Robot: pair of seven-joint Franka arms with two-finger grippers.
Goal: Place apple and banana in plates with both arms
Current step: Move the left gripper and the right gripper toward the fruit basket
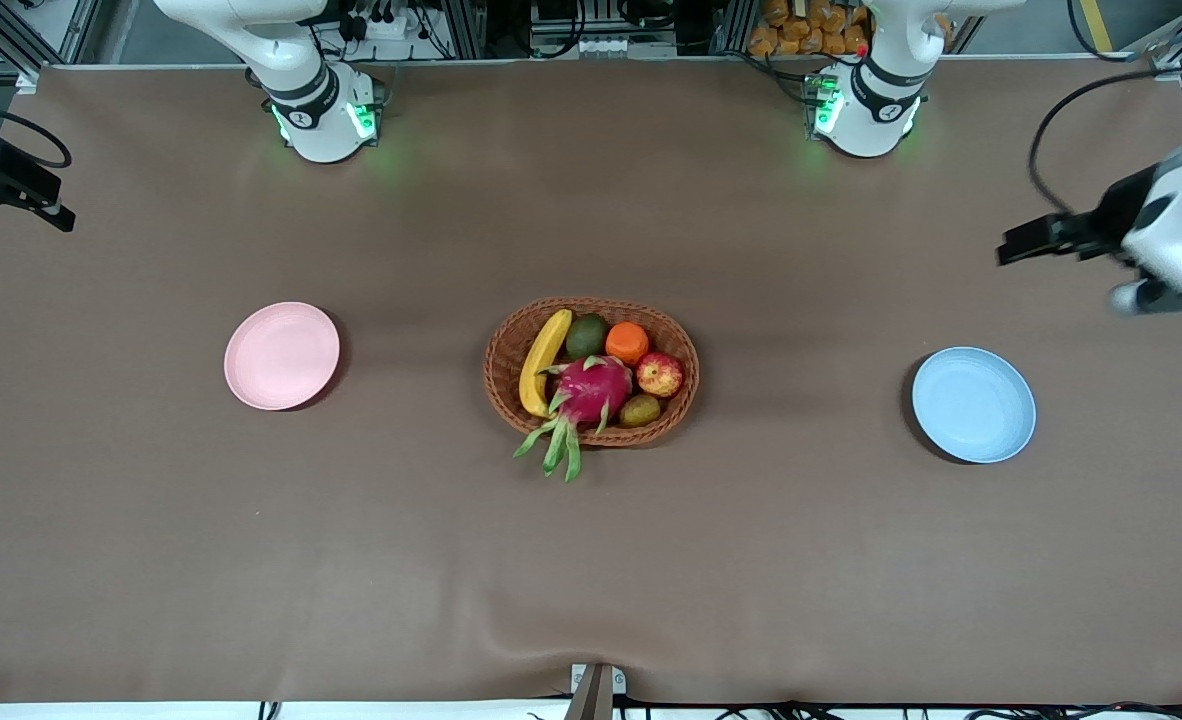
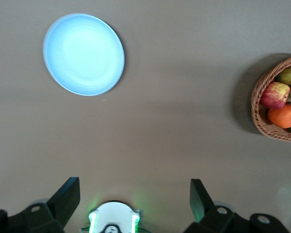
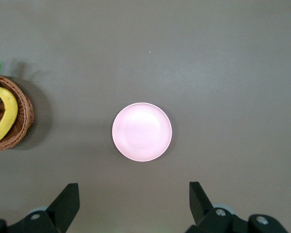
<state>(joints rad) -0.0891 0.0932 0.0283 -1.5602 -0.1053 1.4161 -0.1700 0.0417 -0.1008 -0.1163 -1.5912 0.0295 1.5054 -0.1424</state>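
Note:
The apple [image 1: 659, 374] and the banana [image 1: 543, 361] lie in the wicker basket [image 1: 494, 372] at mid-table. The apple also shows in the left wrist view [image 2: 275, 94], the banana in the right wrist view [image 3: 6, 118]. The pink plate [image 1: 282, 355] sits empty toward the right arm's end, the blue plate [image 1: 973, 404] empty toward the left arm's end. My left gripper [image 1: 1026, 242] hangs high over the table's end by the blue plate [image 2: 83, 54], open and empty [image 2: 135, 194]. My right gripper [image 1: 46, 205] hangs high over its end, by the pink plate [image 3: 142, 131], open and empty [image 3: 134, 196].
The basket also holds an orange [image 1: 627, 342], a magenta dragon fruit [image 1: 591, 392], a green fruit [image 1: 586, 335] and a brown kiwi-like fruit [image 1: 640, 410]. Brown cloth covers the table. The arm bases [image 1: 326, 120] [image 1: 866, 115] stand at the table's edge farthest from the front camera.

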